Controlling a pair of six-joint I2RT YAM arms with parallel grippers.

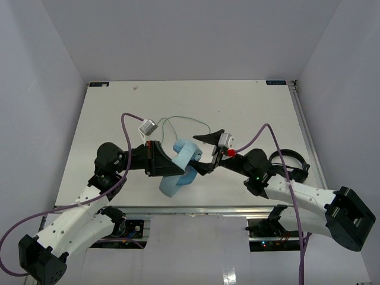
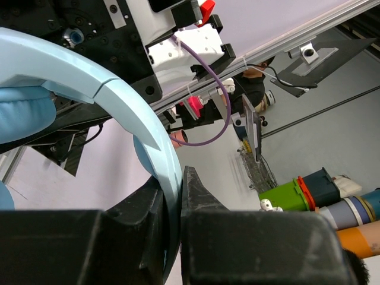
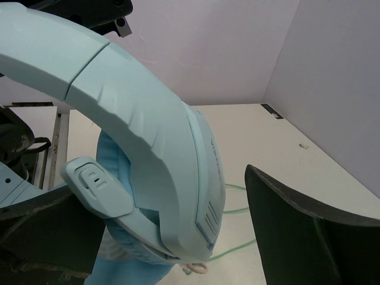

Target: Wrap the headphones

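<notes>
Standing behind the rig, I see the left arm (image 1: 83, 219) rise from the near left corner and bend in toward the middle of the table (image 1: 249, 107). The left gripper (image 2: 173, 196) is turned on its side and clamped tight on the wide headband of the light blue headphones (image 1: 173, 185). The band is pinched edge-on between the two black fingers.

The right arm (image 1: 309, 199) comes in from the near right corner and is stretched high above the table toward the centre. The right gripper (image 1: 200, 155) has its fingers spread wide, one on either side of the far earcup and not pressing on it.

The headphones hang between the two grippers at mid-table, a little left of centre. Their lower earcup is close to the near edge; I cannot tell whether it touches the surface.

The pale green cable (image 1: 189, 120) runs from the headphones toward the far side and lies in loose loops on the table.

A pair of black headphones (image 1: 292, 165) sits by the right edge, just beyond the right arm's elbow. Open white tabletop stretches to the far edge and to both far corners, with walls close around three sides.
</notes>
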